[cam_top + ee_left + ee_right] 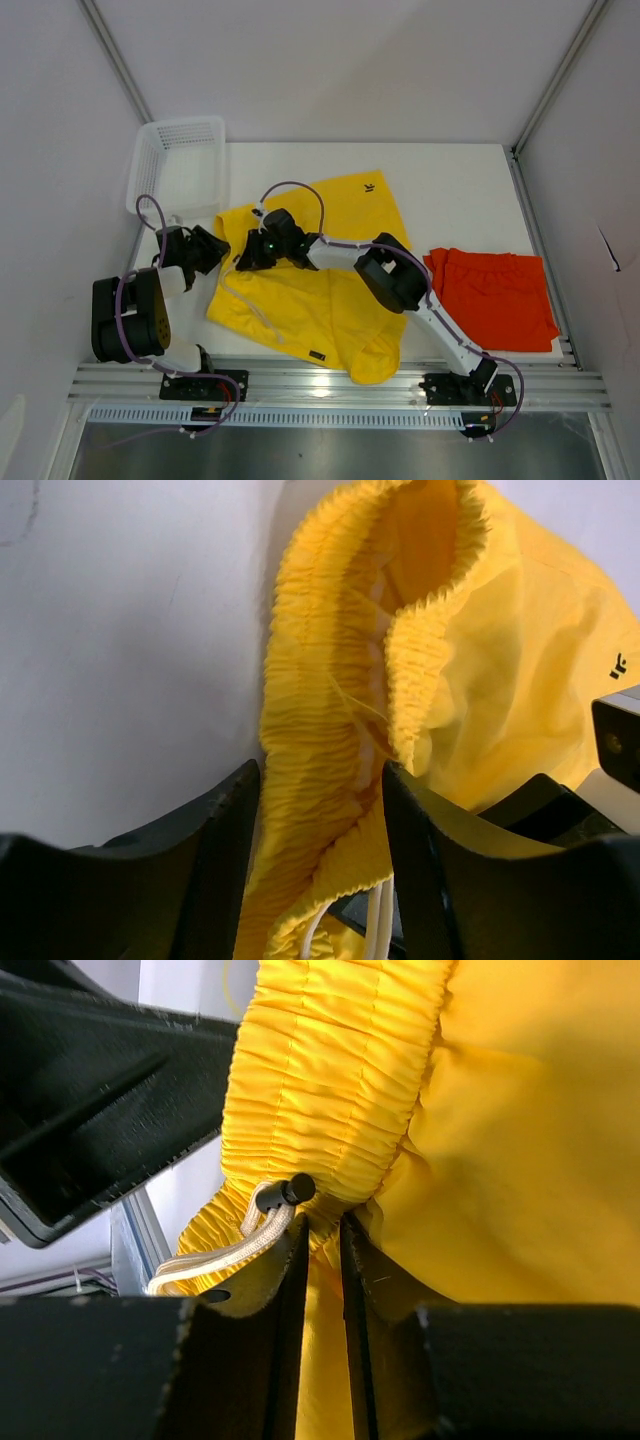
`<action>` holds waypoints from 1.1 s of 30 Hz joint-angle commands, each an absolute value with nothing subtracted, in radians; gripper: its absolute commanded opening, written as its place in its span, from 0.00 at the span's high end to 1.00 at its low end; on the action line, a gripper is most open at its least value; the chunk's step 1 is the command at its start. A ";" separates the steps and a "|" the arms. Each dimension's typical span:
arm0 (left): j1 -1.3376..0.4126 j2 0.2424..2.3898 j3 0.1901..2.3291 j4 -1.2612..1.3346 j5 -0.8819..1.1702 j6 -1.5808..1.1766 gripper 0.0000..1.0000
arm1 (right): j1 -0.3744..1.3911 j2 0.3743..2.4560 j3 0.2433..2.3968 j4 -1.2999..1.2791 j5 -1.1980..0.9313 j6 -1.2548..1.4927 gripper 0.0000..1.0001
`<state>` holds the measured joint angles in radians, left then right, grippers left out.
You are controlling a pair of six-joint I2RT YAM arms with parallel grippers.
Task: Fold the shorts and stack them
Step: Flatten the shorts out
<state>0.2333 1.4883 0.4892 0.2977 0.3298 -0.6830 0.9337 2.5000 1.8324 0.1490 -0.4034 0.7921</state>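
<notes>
My right gripper [322, 1228] pinches the waistband [330, 1070] of the yellow shorts [310, 305]; my left gripper [318, 780] straddles it, jaws apart; I'd back left off clear of the drawstring [235, 1250], then pull taut.

**Colours as I see them from the console.** The table [460, 190] is plain white. The yellow shorts [320, 295] are a bright, uniform yellow. They carry a small black logo [371, 184] by one leg hem and a small black tag [317, 355] at the near edge. Their drawstring [215, 1260] is creamy white with a black tip [285, 1192]. The orange-red shorts [495, 290] are one flat orange-red, unpatterned. The basket [180, 160] is white, with a fine mesh pattern of holes. My left gripper [322, 810] and right gripper [322, 1250] are matt black. The right arm [445, 335] is white with black joints, trailed by purple cables [296, 186]. A green light [268, 243] glows at its wrist.
</notes>
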 commanded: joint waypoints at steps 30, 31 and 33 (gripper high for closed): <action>0.262 1.201 0.411 0.137 0.087 -0.687 0.30 | 0.940 2.470 1.770 0.143 -0.430 0.801 0.80; 0.262 1.187 0.402 0.132 0.084 -0.693 0.22 | 0.940 2.470 1.770 0.144 -0.430 0.799 0.80; 0.262 1.167 0.391 0.127 0.072 -0.695 0.09 | 0.942 2.470 1.770 0.146 -0.433 0.801 0.80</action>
